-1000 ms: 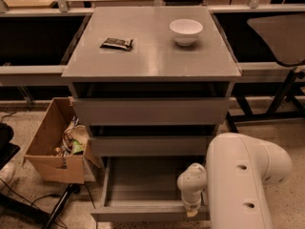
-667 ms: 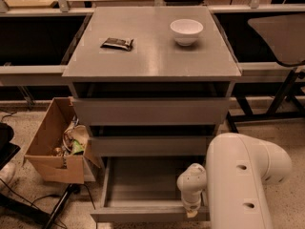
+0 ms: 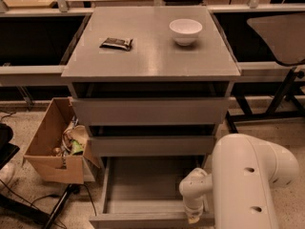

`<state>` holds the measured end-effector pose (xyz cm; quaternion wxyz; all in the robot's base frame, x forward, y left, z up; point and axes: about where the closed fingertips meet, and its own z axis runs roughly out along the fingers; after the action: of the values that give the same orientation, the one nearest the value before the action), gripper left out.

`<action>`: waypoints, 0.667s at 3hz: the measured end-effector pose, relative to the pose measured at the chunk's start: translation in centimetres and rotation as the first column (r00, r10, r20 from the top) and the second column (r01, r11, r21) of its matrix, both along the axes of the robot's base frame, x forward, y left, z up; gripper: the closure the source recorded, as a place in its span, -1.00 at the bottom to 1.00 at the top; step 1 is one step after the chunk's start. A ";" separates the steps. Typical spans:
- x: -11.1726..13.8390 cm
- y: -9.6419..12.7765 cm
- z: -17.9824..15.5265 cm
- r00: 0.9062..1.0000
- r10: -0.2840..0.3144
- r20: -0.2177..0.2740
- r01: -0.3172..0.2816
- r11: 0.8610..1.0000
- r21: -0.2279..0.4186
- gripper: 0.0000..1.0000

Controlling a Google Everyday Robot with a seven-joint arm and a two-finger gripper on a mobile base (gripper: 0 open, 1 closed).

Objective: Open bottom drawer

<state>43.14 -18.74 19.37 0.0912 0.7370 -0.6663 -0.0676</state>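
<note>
Shows the bottom drawer (image 3: pixel 143 182) drawn well out from the foot of the grey cabinet, lowest of three, its shallow grey tray open to view from above and its flat front panel lying along the lower edge of the view; places the hand (image 3: pixel 193 218) right at that front panel, toward its right end, pointing down, touching or just beside the panel's top edge; cannot tell how far open the hand is, nor whether it has hold of the panel; follows the hand up through a white wrist into the bulky white arm (image 3: pixel 248 185) that fills the lower right corner; finds, just above the open tray, the middle drawer front (image 3: pixel 152 145) set back in the cabinet, and above that the taller top drawer front (image 3: pixel 150 110), likewise set back; sets on the worktop (image 3: pixel 152 61) a white bowl (image 3: pixel 185 31) toward the back right and a small dark packet (image 3: pixel 116 43) toward the left, well apart; notes, left of the cabinet on the speckled floor, an open cardboard box (image 3: pixel 47 149) with odds and ends inside, just beside the cabinet's side.
</note>
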 end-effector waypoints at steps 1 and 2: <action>0.2 0.5 0.6 0.999 0.026 0.024 -0.027 0.999 0.031 1.00; -1.7 0.1 0.9 0.999 0.040 0.005 -0.040 0.998 0.040 1.00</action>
<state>41.41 -18.60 20.24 0.0763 0.7520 -0.6501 -0.0778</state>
